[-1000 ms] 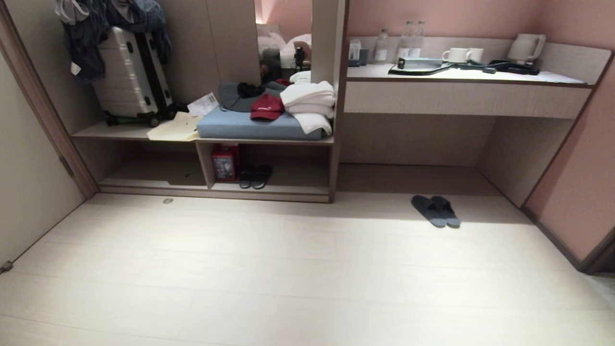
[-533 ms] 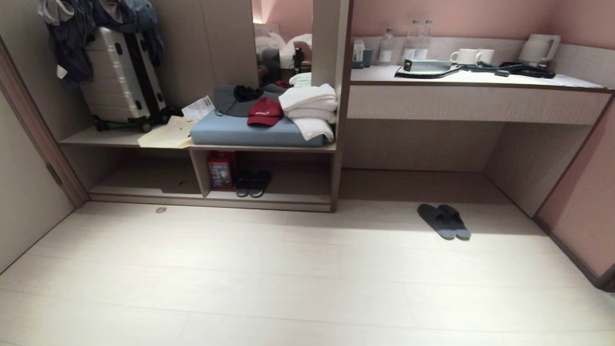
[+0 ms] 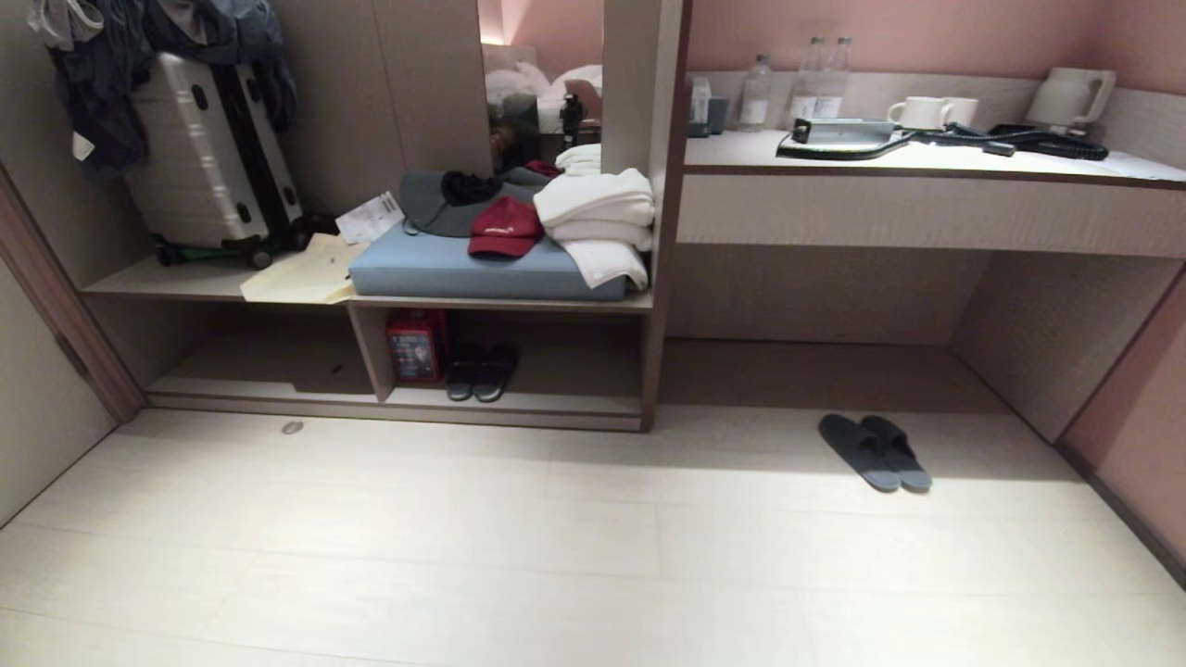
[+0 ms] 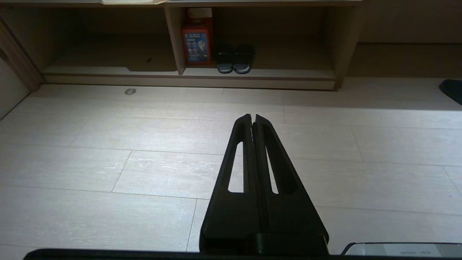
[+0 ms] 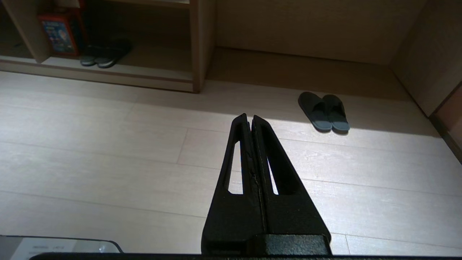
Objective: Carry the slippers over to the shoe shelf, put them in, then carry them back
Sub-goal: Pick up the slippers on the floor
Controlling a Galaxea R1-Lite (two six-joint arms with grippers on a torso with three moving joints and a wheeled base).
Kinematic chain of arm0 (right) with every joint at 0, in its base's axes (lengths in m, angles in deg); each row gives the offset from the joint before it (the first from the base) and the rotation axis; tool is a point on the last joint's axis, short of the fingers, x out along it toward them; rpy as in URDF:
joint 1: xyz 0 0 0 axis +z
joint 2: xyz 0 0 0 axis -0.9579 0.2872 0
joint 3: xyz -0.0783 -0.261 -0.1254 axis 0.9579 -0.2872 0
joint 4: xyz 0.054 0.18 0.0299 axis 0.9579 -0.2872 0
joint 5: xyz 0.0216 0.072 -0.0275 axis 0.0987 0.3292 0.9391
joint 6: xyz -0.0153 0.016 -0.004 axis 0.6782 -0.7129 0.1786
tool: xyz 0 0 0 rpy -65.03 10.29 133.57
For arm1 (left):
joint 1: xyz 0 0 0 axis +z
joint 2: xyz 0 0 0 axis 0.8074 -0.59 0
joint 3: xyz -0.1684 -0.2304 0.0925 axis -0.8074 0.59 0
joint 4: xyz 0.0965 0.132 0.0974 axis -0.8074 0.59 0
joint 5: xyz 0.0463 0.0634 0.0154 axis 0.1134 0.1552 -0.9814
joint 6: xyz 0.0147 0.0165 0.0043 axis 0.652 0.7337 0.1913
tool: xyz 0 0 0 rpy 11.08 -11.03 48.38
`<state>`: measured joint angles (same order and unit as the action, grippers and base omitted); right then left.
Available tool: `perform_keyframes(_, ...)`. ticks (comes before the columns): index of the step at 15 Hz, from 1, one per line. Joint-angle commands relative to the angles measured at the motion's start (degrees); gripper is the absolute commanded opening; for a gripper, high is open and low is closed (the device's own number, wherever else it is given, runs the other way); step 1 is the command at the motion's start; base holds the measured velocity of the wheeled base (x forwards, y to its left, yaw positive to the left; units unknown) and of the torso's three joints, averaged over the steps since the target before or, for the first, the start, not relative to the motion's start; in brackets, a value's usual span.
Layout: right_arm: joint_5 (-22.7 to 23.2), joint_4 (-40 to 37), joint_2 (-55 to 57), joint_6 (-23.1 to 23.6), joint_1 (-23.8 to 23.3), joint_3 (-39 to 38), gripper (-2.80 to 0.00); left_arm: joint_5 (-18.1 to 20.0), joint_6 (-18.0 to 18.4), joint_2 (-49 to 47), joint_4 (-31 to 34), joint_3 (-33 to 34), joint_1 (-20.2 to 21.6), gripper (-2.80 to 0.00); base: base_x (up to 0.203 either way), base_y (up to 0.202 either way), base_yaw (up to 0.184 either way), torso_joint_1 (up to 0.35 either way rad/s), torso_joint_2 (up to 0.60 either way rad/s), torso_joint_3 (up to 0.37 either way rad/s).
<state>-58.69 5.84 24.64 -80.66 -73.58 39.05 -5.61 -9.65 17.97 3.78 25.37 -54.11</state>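
On floor before desk recess, slippers [image 3: 876, 451] side by side, both grippers' jaws clenched, empty.

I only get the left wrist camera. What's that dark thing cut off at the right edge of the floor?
Observer: Part of the slippers, a dark pair lying side by side on the floor before the desk recess.
Operator: Is the other claw holding anything?
Observer: No, the right gripper is shut on nothing.
Operator: What's on top of the shoe shelf?
Observer: A red cap beside folded white towels on a blue cushion.
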Motion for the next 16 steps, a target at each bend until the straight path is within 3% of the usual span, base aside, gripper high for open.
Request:
perform_keyframes(1,0.00,0.01,-0.10,0.03,0.00,0.00,-2.80,-0.02,-0.03,-0.09,-0.02,0.09,0.00,-2.80,0.198,0.000,-0.002,0.002,0.00,0.002)
perform_keyframes(16,-0.09,0.01,-0.10,-0.15,0.00,0.00,-2.80,-0.02,-0.03,-0.09,-0.02,0.09,0.00,-2.80,0.196,0.000,0.000,0.002,0.00,0.002)
